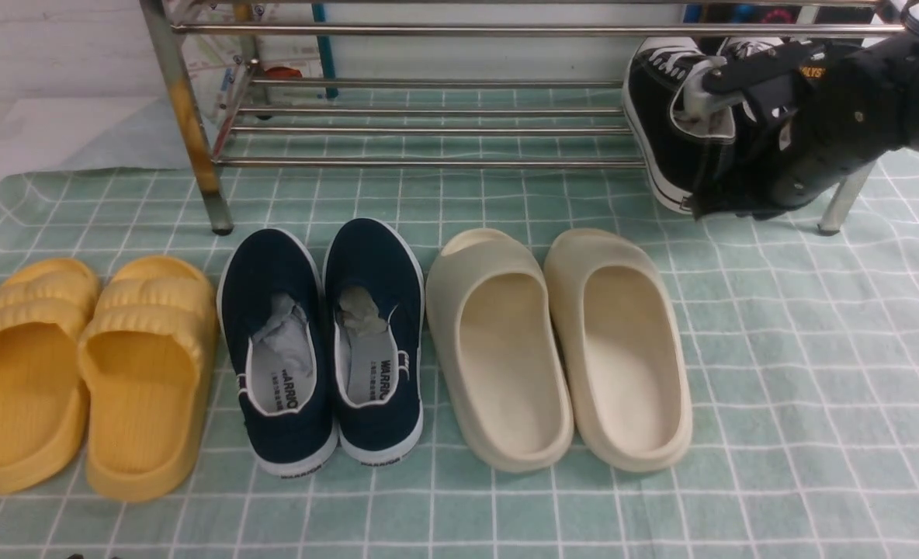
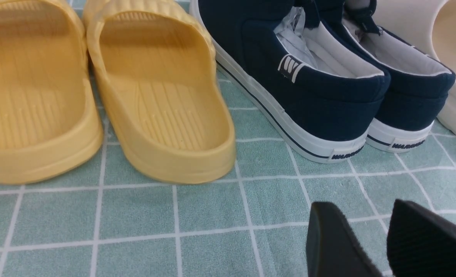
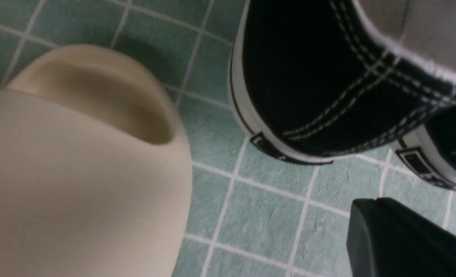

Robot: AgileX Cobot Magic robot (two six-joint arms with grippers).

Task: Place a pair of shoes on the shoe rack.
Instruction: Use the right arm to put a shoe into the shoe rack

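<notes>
The pair of shoes, two black sneakers (image 1: 661,132) with white soles, sits tilted at the right end of the shoe rack (image 1: 428,31). Their toes point up into the steel bars and their heels (image 3: 309,77) hang low over the checked cloth. My right gripper (image 1: 704,206) is just in front of those heels. It is shut (image 3: 375,202), with nothing between its fingers and a little apart from the shoes. My left gripper (image 2: 361,207) hovers open and empty over the cloth in front of the navy slip-ons (image 2: 328,88).
In front of the rack stand yellow slides (image 1: 87,373), navy slip-ons (image 1: 324,341) and cream slides (image 1: 560,341) in a row on the green checked cloth (image 1: 816,388). The rack's rust-stained leg (image 1: 195,132) is at the left and another leg (image 1: 844,202) stands beside my right gripper.
</notes>
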